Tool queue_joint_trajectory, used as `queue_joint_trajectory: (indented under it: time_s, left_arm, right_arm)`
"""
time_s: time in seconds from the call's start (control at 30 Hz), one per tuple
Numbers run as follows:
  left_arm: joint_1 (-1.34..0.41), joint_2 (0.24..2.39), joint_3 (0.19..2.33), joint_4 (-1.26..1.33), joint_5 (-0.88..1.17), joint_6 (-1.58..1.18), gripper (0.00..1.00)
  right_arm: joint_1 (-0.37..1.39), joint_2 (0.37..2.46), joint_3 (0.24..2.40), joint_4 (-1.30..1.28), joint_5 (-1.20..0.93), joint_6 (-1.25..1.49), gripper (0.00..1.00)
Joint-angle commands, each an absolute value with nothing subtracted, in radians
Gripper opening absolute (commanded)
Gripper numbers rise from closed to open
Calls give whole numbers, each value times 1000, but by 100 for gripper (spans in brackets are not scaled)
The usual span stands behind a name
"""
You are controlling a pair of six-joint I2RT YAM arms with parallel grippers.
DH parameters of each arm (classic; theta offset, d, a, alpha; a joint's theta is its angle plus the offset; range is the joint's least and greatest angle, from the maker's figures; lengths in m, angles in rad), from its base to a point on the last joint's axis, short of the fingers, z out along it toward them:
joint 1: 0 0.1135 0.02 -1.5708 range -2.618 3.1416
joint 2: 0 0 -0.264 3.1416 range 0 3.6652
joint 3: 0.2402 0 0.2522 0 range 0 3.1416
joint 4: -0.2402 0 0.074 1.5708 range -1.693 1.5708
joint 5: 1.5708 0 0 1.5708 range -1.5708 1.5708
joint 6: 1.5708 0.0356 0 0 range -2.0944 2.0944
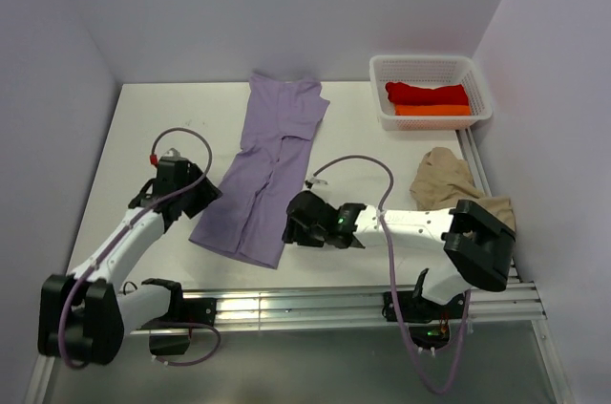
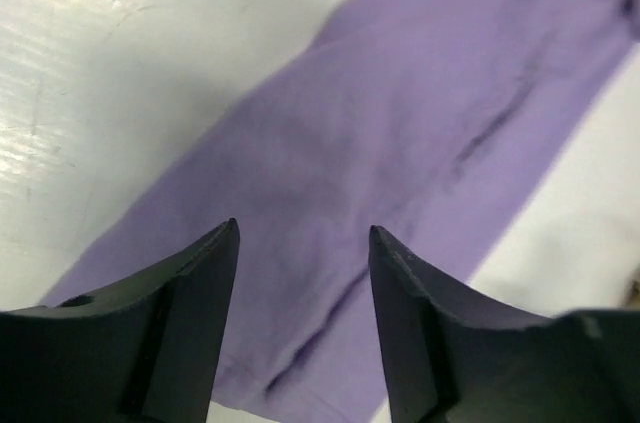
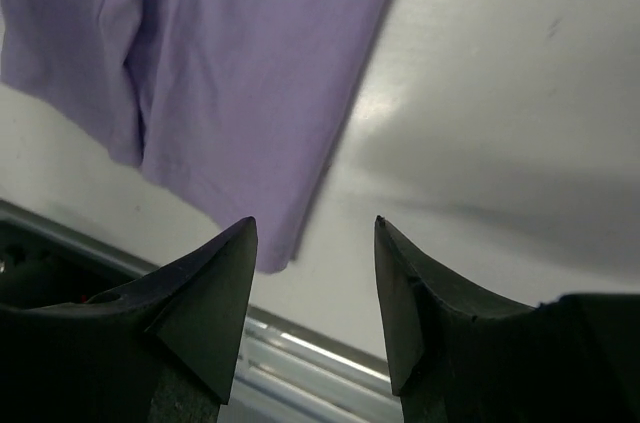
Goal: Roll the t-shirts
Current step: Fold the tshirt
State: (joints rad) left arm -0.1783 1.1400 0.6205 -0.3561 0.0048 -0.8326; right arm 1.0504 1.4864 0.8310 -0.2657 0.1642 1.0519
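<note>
A lavender t-shirt (image 1: pixel 267 160) lies flat on the white table, folded lengthwise into a long strip, collar end far and hem end near. My left gripper (image 1: pixel 205 192) is open and empty beside the strip's near left edge; its wrist view shows the lavender cloth (image 2: pixel 400 143) under the open left gripper (image 2: pixel 303 233). My right gripper (image 1: pixel 291 223) is open and empty at the strip's near right corner (image 3: pixel 270 253), the right gripper (image 3: pixel 315 228) over bare table. A beige t-shirt (image 1: pixel 447 178) lies crumpled at the right. A red t-shirt (image 1: pixel 427 94) and an orange t-shirt (image 1: pixel 431 110) sit rolled in the basket.
A white mesh basket (image 1: pixel 430 67) stands at the far right corner. Lavender walls close in the left, back and right sides. A metal rail (image 1: pixel 315 304) runs along the table's near edge, also seen in the right wrist view (image 3: pixel 300 348).
</note>
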Motion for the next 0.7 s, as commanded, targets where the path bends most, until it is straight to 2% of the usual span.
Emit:
queue_joint_trajectory:
  time_s: [0.0,0.03,0.07,0.4,0.5,0.6,0.63,0.67]
  left_arm:
    - [-181,1011,604,-333,52,-828,61]
    - [-181,964,594,-330,72,-827,71]
    - [-179,944,589,-331,80,-828,87]
    - [-181,842,586,-370,126,-831,90]
    - [-181,808,571,-367,141,-841,90]
    - [-181,795,568,-371,153,-842,90]
    - [-181,796,568,-373,155,-842,90]
    - [-181,799,572,-374,164,-842,90]
  right_arm:
    - [1132,1486,836,-242,256,1196,58]
    - [1147,1502,842,-235,258,1222,58]
    - [1160,1534,850,-229,262,1235,58]
    - [1261,1701,934,-187,252,1305,57]
    - [1262,1730,965,-205,247,1296,48]
    - [1262,1714,951,-225,256,1299,30]
    - [1264,1689,942,-230,259,1304,18]
    - [1264,1675,916,-238,261,1298,11]
